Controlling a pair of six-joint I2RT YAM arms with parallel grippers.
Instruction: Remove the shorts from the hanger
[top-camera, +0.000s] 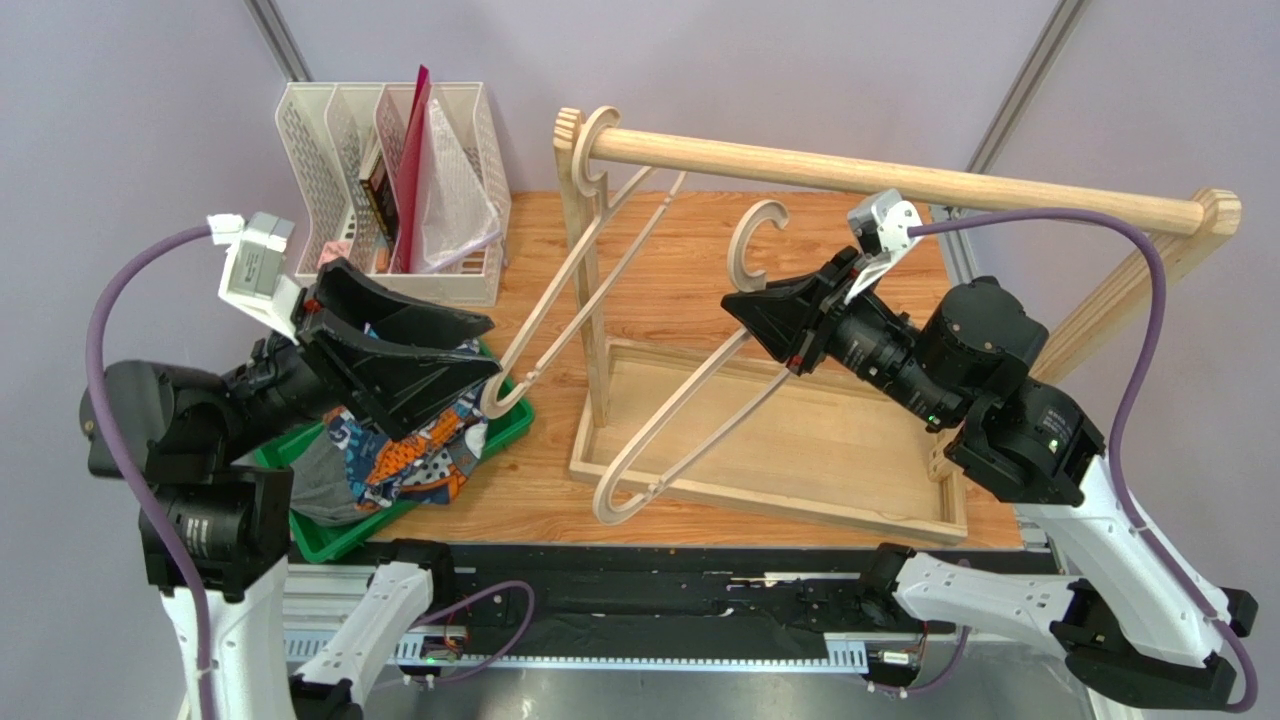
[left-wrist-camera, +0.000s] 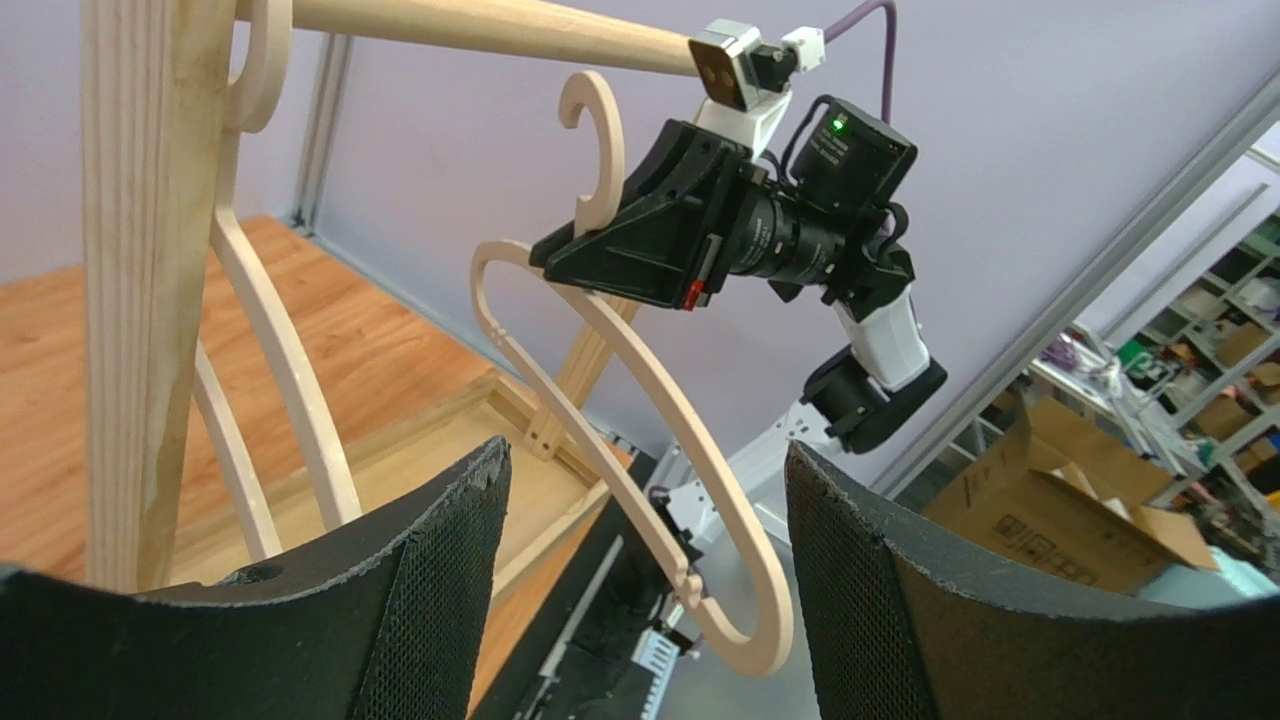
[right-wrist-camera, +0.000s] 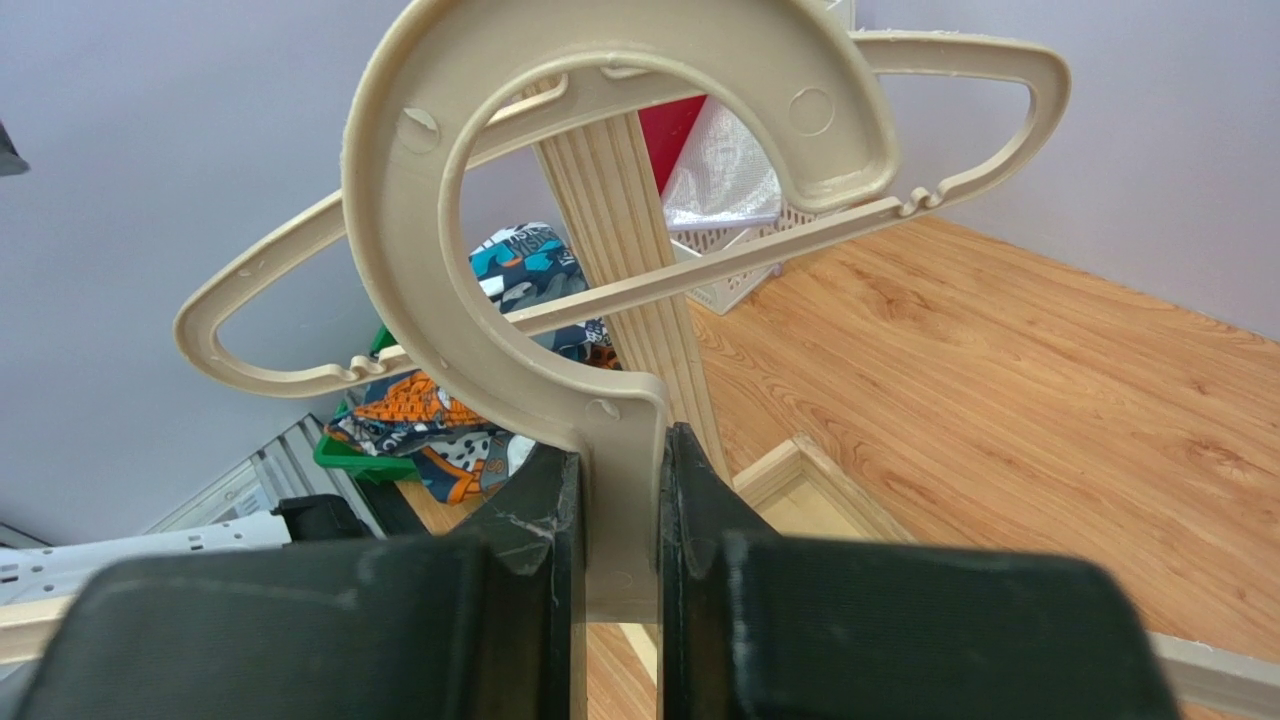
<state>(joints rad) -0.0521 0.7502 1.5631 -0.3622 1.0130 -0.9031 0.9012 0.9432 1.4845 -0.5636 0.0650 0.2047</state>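
Here, right gripper (right-wrist-camera: 619, 495) clamps the hanger (right-wrist-camera: 624, 413), hook upward, bar slanting; left gripper (left-wrist-camera: 646, 458) gapes.

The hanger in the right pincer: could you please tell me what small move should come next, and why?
Probably raise the hanger a little and hook it over the rod. It hangs bare and off the rod, with the right pincer shut on its neck, and the shorts already lie in the bin, so nothing seems left to strip from it.
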